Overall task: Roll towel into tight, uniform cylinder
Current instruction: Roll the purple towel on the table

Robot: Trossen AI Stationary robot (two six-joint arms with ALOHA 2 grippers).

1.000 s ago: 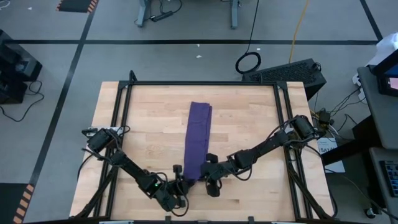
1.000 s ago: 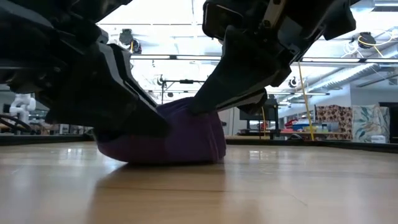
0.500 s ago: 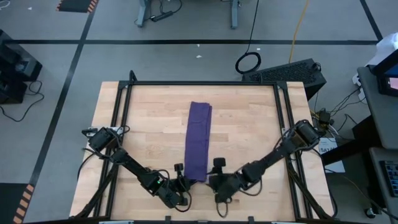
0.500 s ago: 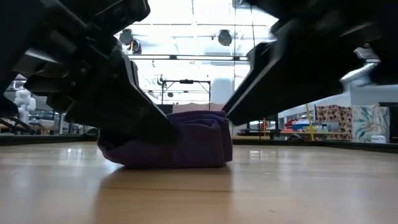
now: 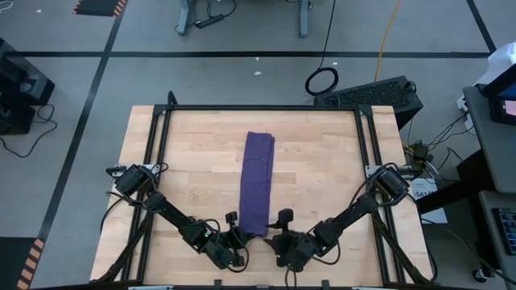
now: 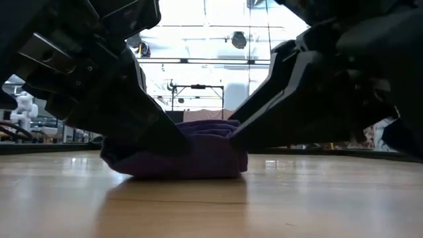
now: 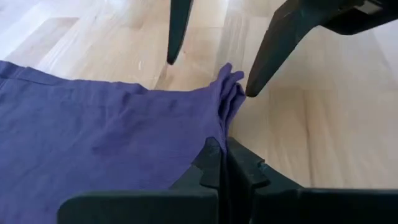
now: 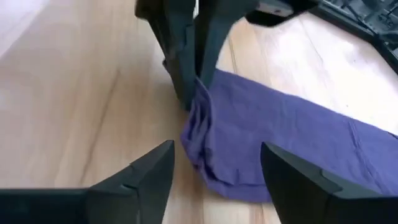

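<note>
Progress: barely started. High view: towel point(image 5: 258, 181) lies as a long folded strip down the centre of the table point(image 5: 322, 153), flat for almost its whole length; only the end at the bottom of the frame looks bunched. No cylinder yet, so nearly all the rolling is left, by my read. Left claw point(image 5: 236, 238) sits at the strip's lower left corner, right claw point(image 5: 281, 235) just beside the lower right corner.

Low view: towel end is a low purple hump at centre frame, both arms coming down on it from either side. Loose, not tight.

Left wrist view: left claw clenched on the towel edge at bottom centre, cloth puckered up from the pinch. Right claw's two fingers point(image 7: 277, 46) show in the upper half, spread apart, tips near the crumpled corner, not gripping.

Right wrist view: right claw released, fingers wide at the bottom of the frame, nothing between them. Towel corner lies ahead, with the left claw pinching it.
</note>
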